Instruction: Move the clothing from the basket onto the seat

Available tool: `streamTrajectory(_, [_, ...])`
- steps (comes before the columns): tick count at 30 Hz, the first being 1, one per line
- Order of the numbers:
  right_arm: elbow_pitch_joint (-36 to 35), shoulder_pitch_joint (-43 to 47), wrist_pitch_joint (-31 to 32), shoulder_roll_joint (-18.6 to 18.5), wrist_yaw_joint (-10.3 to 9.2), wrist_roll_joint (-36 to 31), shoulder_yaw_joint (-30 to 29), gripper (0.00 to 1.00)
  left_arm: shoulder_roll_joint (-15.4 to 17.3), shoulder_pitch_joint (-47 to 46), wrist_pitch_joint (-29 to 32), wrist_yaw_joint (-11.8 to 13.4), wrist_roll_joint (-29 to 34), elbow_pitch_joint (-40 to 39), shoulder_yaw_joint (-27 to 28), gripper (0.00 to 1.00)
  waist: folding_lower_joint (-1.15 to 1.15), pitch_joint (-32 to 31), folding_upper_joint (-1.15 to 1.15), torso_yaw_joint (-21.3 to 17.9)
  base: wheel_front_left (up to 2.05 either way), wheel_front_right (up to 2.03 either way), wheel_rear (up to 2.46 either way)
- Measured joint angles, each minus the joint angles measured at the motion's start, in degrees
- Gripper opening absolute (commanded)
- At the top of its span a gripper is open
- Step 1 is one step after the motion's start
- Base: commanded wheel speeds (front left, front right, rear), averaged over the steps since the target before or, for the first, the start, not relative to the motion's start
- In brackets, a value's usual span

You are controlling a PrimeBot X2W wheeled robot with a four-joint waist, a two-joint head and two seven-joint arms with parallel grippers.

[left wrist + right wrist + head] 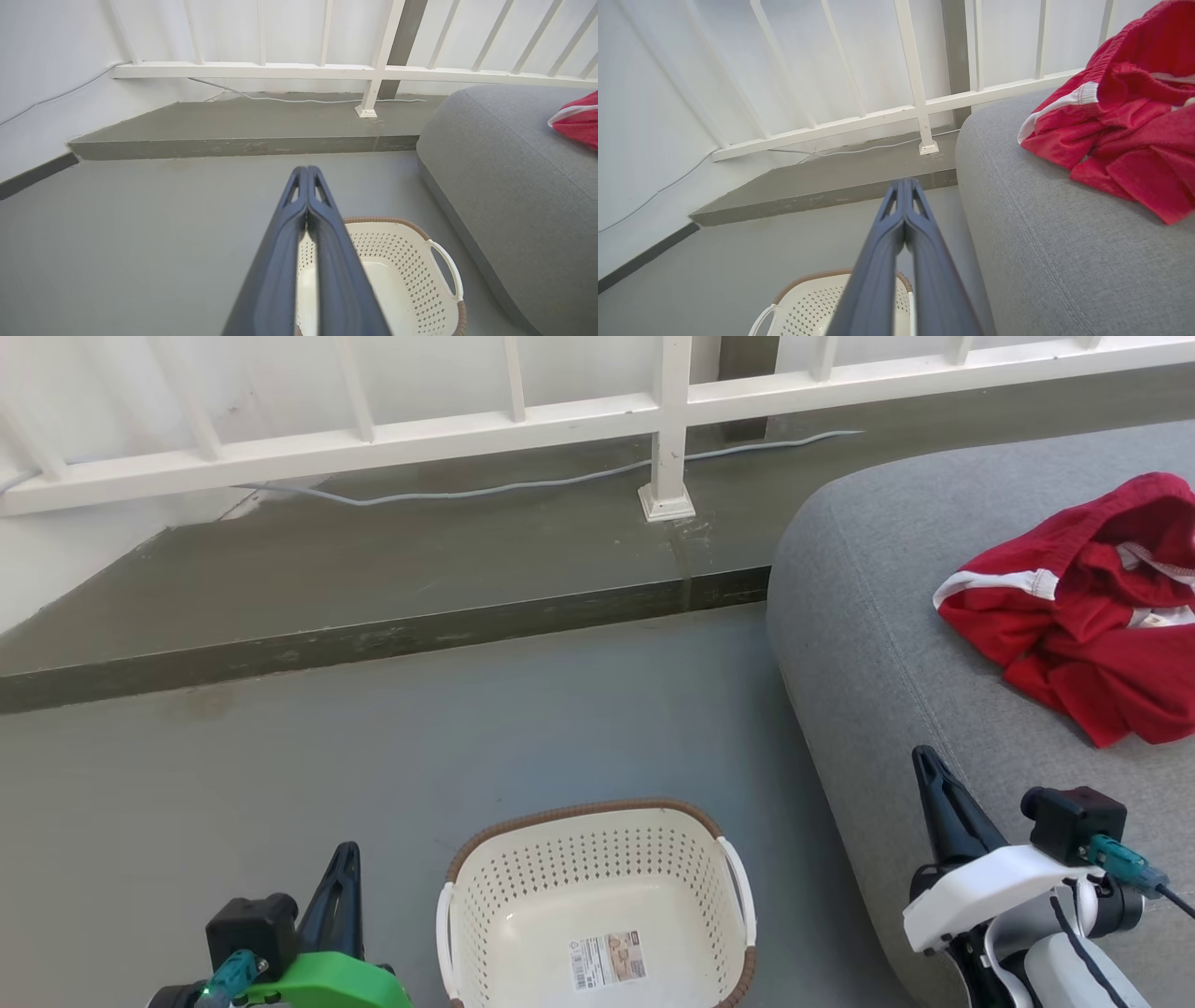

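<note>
The red clothing, white stripe trim showing, lies crumpled on the grey seat at the upper right of the head view, well back from the cushion's rounded edge, so it is unlikely to slide off. The basket sits on the floor at bottom centre, just beside the seat, with nothing inside but a paper label on its base. The transfer therefore looks incomplete. The left end effector at lower left and the right end effector at lower right each have their fingers pressed together on nothing. They flank the basket, and the clothing remains to be picked.
</note>
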Motion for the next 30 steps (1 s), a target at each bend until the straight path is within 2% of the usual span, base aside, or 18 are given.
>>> streamTrajectory(3, [0.0, -0.01, 0.46, 0.3, 0.09, 1.67, -0.23, 0.0, 0.0, 0.15, -0.46, 0.0, -1.21, -0.22, 0.02, 0.0, 0.0, 0.05, 0.0, 0.12, 0.0, 0.0, 0.0])
streamTrajectory(21, [0.43, -0.2, 3.16, 1.71, 1.97, 15.83, -4.23, 0.0, -0.14, 0.29, -0.38, -1.12, -18.12, 0.43, 3.41, 0.0, 0.0, 0.32, 0.0, 0.96, 0.0, 0.0, 0.0])
streamTrajectory(30, [1.04, -0.37, 4.74, 2.59, 2.66, 22.96, -6.47, 0.0, 0.1, -0.2, -0.02, -2.6, -26.04, 2.11, 4.41, 0.0, 0.0, 0.42, 0.0, 1.42, 0.0, 0.0, 0.0])
